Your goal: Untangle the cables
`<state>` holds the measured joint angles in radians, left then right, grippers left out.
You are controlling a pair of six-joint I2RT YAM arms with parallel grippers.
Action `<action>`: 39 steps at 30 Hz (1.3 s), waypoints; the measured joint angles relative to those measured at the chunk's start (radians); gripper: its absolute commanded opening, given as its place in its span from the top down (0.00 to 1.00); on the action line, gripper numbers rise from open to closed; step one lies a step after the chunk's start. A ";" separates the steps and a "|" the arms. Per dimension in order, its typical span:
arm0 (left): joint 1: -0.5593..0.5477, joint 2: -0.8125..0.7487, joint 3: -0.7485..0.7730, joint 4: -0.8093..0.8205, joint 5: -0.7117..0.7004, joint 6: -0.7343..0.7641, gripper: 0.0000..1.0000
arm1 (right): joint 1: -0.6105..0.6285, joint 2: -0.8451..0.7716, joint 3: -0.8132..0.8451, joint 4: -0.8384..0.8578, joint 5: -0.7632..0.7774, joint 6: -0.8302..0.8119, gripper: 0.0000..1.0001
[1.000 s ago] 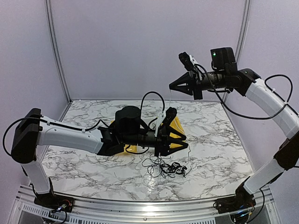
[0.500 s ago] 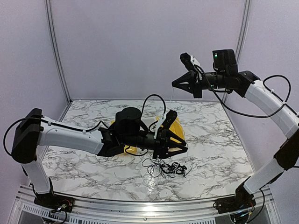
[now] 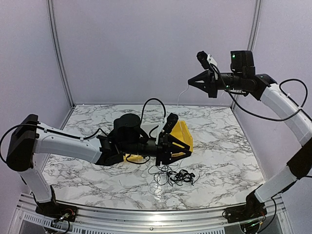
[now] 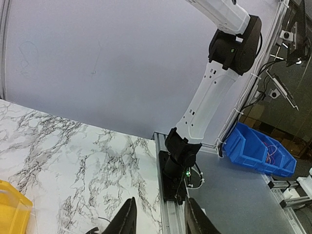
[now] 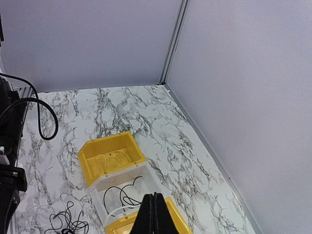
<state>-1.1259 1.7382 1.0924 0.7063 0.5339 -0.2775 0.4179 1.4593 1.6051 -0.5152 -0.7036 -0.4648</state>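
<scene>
Veined marble table; right claw clenched, apparently on thin pale cord; left claw parted near tangled black cords

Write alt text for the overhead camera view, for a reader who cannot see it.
The right arm is raised high over a marble table, its jaws shut on a thin pale cable that hangs down. The left arm reaches low in front of a yellow bin, jaws open, near a tangle of black cables lying on the table.
</scene>
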 measured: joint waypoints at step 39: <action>0.040 0.213 0.209 -0.010 -0.639 0.027 0.54 | 0.044 -0.048 0.055 -0.072 -0.175 0.028 1.00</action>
<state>-1.0859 1.9514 1.3010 0.6968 -0.1055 -0.2501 0.4618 1.4113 1.6600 -0.5873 -0.8783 -0.4370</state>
